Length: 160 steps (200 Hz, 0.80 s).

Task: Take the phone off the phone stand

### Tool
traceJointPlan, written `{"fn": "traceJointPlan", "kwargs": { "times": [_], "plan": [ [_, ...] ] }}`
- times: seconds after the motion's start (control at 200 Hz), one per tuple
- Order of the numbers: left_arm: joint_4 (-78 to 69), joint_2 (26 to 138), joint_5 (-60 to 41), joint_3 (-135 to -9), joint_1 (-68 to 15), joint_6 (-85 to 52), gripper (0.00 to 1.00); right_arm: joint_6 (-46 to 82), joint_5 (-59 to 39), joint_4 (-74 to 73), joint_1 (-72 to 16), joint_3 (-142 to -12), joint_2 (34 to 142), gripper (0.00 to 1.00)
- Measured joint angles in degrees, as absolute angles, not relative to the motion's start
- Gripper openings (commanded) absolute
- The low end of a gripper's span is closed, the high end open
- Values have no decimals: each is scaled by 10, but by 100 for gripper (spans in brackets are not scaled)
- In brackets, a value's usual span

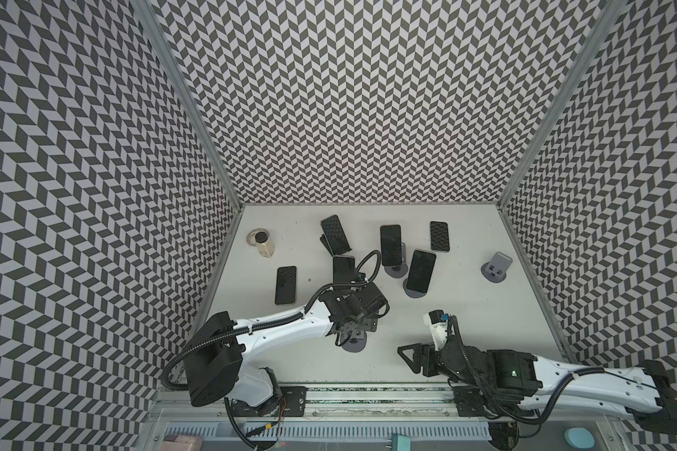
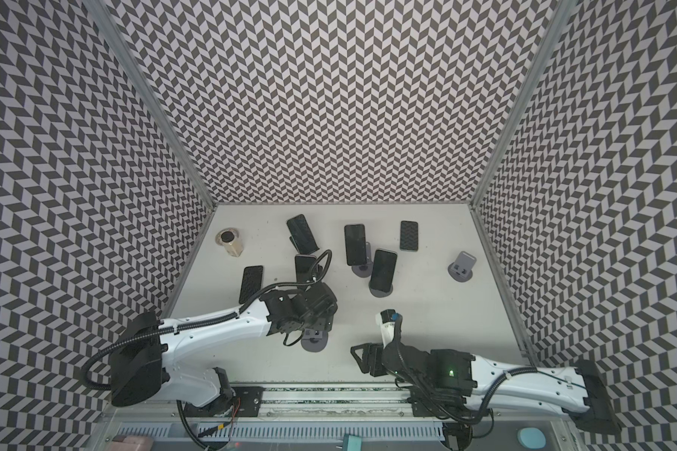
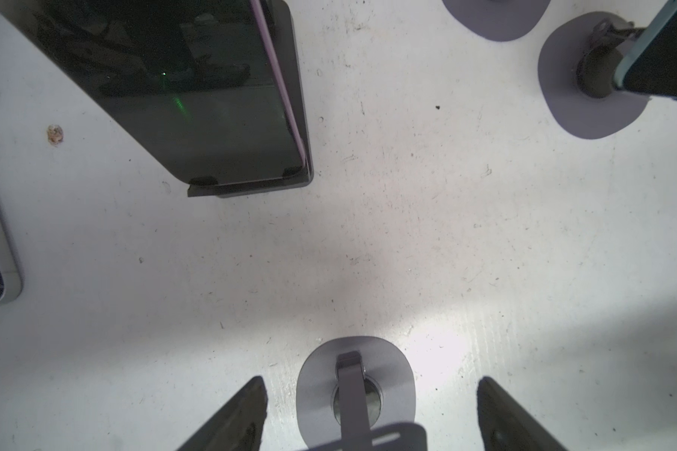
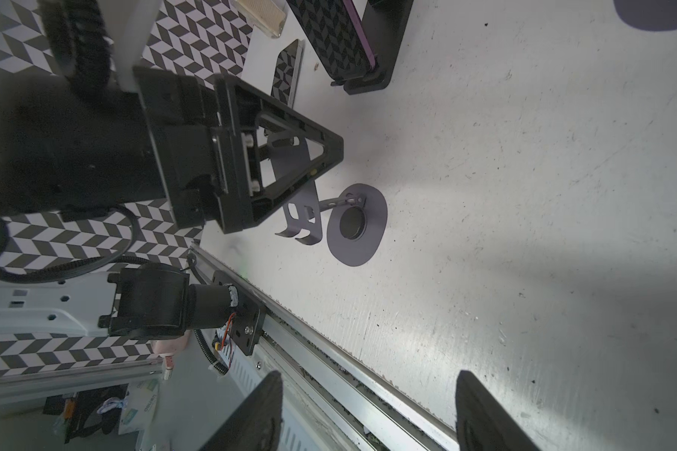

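Scuffed white tabletop (image 1: 485,312); chevron walls (image 1: 368,97) on 3 sides; phones (image 1: 391,246) scattered.

Scuffed white bench (image 1: 485,324), evenly lit. Black-and-white chevron-patterned walls (image 1: 348,97) enclose it on three sides; aluminium rail (image 1: 368,394) along its open edge.

You are working in a robotics lab test cell, not a lived-in room. Three walls (image 1: 348,97) papered in black-and-white chevrons stand on aluminium corner posts (image 1: 190,105) around a scuffed white tabletop (image 1: 477,312), and both white arms (image 1: 282,332) are bolted to black plates on an aluminium rail (image 1: 368,392) along its front edge. In the right wrist view that rail runs between the right gripper's (image 4: 368,375) fingers (image 4: 262,414), with a slotted cable duct (image 4: 247,375) and loose wiring (image 4: 227,332) just beyond the finger nearer the left arm's base.
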<state>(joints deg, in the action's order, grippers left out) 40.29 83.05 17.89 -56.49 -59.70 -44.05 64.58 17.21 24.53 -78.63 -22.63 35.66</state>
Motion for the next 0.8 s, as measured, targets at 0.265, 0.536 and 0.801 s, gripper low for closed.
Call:
{"fn": "traceJointPlan", "kwargs": {
  "times": [0.265, 0.536, 0.801],
  "plan": [
    [397, 851, 177, -573, -597, -431, 84, 646, 174, 253, -786, -223, 356, 68],
    [402, 852, 189, -573, -604, -431, 84, 646, 174, 252, -786, -223, 370, 68],
    [404, 837, 205, -557, -604, -437, 81, 646, 173, 238, -787, -217, 383, 68]
  ]
}}
